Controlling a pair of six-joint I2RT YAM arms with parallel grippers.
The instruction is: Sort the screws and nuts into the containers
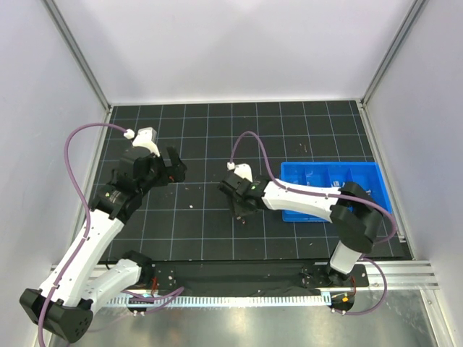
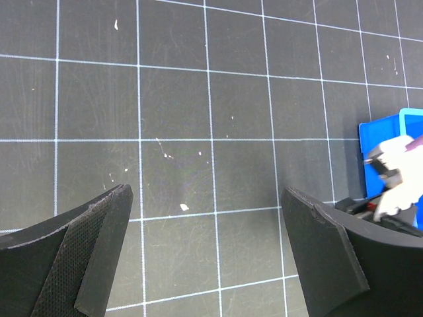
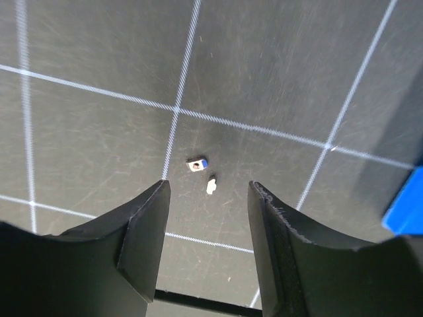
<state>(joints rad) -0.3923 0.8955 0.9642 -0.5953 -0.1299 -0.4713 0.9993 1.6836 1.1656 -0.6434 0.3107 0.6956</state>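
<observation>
Only your right wrist view shows the nut (image 3: 196, 163) clearly: it lies just ahead of the right gripper (image 3: 209, 190), whose jaws are parted and empty.

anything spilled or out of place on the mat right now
Yes: a nut and a pale bit lie loose on the grid mat just ahead of the open right gripper, outside the blue tray. More pale specks are scattered near the left gripper.

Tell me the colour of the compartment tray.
Bright blue; the tray shows best in the top external view.
</observation>
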